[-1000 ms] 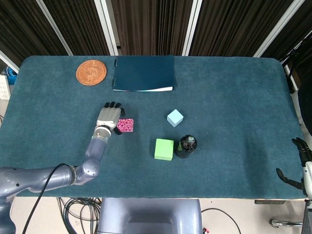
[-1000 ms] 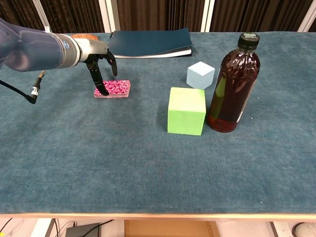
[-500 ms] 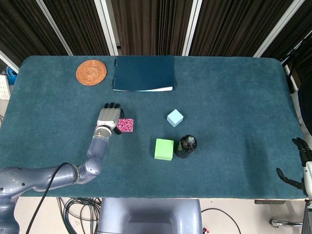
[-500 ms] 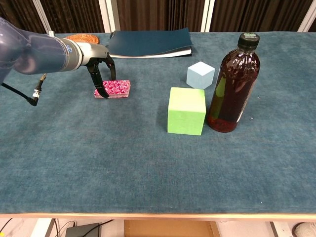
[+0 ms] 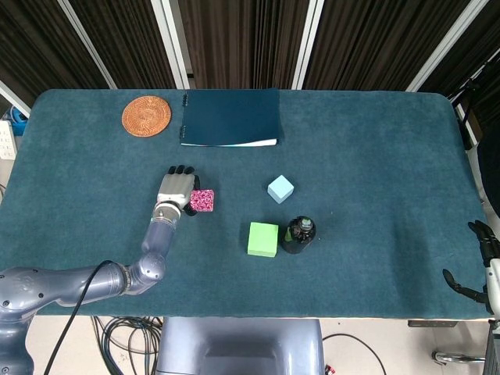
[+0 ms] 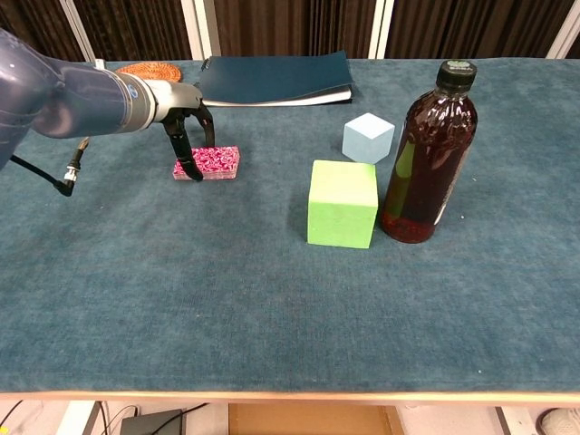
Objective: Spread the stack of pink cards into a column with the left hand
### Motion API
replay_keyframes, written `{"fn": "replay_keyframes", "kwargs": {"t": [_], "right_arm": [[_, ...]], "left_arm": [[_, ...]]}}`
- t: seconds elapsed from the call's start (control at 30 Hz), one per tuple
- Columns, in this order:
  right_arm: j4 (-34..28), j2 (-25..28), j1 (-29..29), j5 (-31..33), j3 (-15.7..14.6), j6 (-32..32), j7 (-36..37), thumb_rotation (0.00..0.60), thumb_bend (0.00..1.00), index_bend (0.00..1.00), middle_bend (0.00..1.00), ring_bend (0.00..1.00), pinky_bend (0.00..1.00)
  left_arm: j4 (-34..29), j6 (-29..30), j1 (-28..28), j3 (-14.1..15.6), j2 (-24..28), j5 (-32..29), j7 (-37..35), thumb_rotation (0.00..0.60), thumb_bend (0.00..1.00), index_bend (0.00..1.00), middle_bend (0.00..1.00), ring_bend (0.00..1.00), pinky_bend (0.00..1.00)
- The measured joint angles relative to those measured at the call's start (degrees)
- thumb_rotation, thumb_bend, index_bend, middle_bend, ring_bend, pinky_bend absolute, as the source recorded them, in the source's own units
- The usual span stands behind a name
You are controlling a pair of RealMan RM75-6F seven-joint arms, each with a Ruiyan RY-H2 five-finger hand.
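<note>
Overhead head view, low chest view

Bystanders on the blue felt

A round woven coaster lies at the far edge of the teal-covered table, close beside a dark blue notebook lying flat. A pale blue cube sits nearer the middle. Just in front of it a green block stands close beside an upright bottle of dark liquid with a green-topped black cap. Dark curtains hang behind.
</note>
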Motion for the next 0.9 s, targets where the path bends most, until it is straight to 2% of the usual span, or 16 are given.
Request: {"fn": "replay_keyframes", "kwargs": {"t": [0.9], "right_arm": [[-0.2, 0.2, 0.0, 0.1, -0.1, -0.3, 0.4, 0.6, 0.27, 0.1, 0.06, 0.14, 0.19]], "left_arm": [[-0.7, 0.7, 0.8, -0.4, 0.4, 1.4, -1.4, 0.6, 0.26, 0.5, 0.17, 0.03, 0.04]]}}
